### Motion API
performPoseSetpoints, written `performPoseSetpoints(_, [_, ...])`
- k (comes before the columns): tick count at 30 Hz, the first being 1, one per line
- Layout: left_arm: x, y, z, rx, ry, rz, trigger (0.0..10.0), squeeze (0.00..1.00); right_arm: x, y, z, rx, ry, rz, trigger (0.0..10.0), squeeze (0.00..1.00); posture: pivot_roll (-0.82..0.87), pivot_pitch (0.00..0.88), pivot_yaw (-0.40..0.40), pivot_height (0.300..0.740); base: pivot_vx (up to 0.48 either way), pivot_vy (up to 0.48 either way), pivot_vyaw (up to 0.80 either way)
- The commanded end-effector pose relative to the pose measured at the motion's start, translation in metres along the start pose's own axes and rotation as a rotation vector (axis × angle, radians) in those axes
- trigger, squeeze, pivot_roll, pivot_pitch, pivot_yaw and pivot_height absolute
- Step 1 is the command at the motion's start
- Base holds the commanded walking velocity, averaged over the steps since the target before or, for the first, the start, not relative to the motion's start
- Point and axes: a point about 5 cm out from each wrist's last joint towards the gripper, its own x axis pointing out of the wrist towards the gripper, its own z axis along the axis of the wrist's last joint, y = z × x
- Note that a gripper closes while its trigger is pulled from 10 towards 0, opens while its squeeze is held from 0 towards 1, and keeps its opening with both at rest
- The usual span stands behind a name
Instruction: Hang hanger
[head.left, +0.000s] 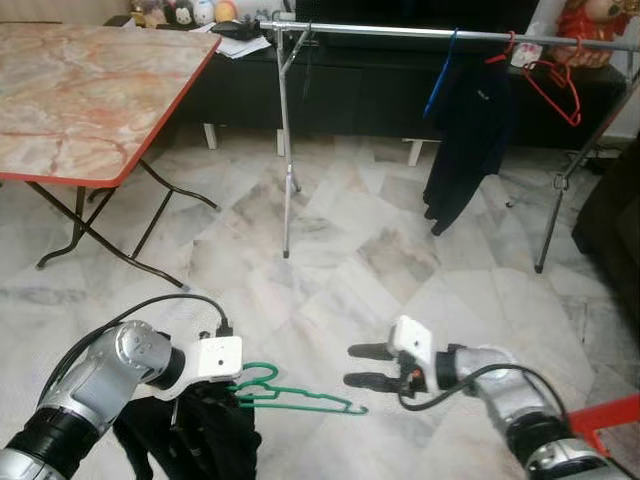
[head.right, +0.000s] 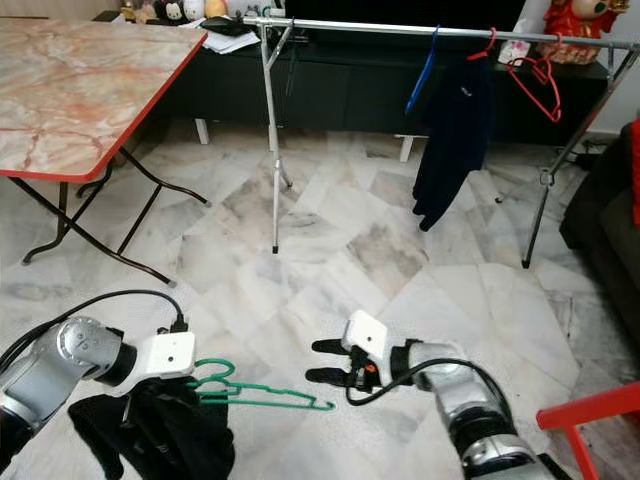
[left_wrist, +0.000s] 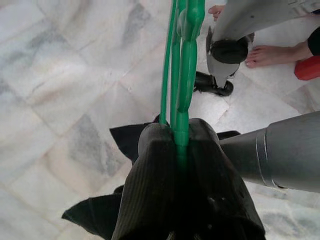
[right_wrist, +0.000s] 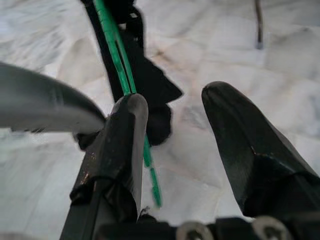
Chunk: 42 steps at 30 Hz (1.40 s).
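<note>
Low over the pale marble floor (head.left: 330, 270), the left gripper (head.left: 236, 392) has its two black fingers pinched tight on a green hanger (head.left: 300, 400), which pokes out level toward the right with a dark cloth (head.left: 200, 435) drooping beneath it. Just right of the hanger's tip, the right gripper (head.left: 352, 365) hangs with its fingers spread apart and nothing between them, pointing left at the hanger. Farther off stands a metal clothes rail (head.left: 400, 32) stretching across the room; a dark garment (head.left: 465, 140) hangs from it on a red hanger (head.left: 440, 85), and a bare red hanger (head.left: 555, 85) dangles near its right end. On the far left is a folding table (head.left: 70, 100) with a marbled top and red edge
</note>
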Motion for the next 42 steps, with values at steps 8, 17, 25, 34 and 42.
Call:
performPoseSetpoints(8, [-0.015,0.004,0.011,0.063,0.026,0.019,10.0,0.00,0.012,0.019,0.007,0.028,-0.074,0.187,10.0,0.00,0.04,0.045,-0.063,0.740,0.000,0.000,0.00])
performPoseSetpoints(17, [-0.017,0.006,0.029,0.101,-0.014,0.037,10.0,0.00,0.032,0.027,0.012,-0.005,-0.091,0.187,10.0,0.00,0.05,0.032,-0.071,0.740,0.000,0.000,0.00])
performPoseSetpoints(25, [-0.016,0.002,0.037,0.115,-0.028,0.023,10.0,0.00,0.044,0.022,0.020,-0.041,-0.108,0.113,10.0,0.00,0.05,0.027,-0.074,0.740,0.000,0.000,0.00])
performPoseSetpoints(34, [-0.016,0.001,0.041,0.118,-0.033,0.018,10.0,0.00,0.051,0.031,0.009,-0.010,-0.082,0.128,10.0,0.00,0.05,0.035,-0.072,0.740,0.000,0.000,0.00])
performPoseSetpoints(42, [-0.015,0.002,0.044,0.121,-0.040,0.016,10.0,0.00,0.056,0.034,0.007,-0.006,-0.082,0.115,10.0,0.00,0.06,0.041,-0.071,0.740,0.000,0.000,0.00])
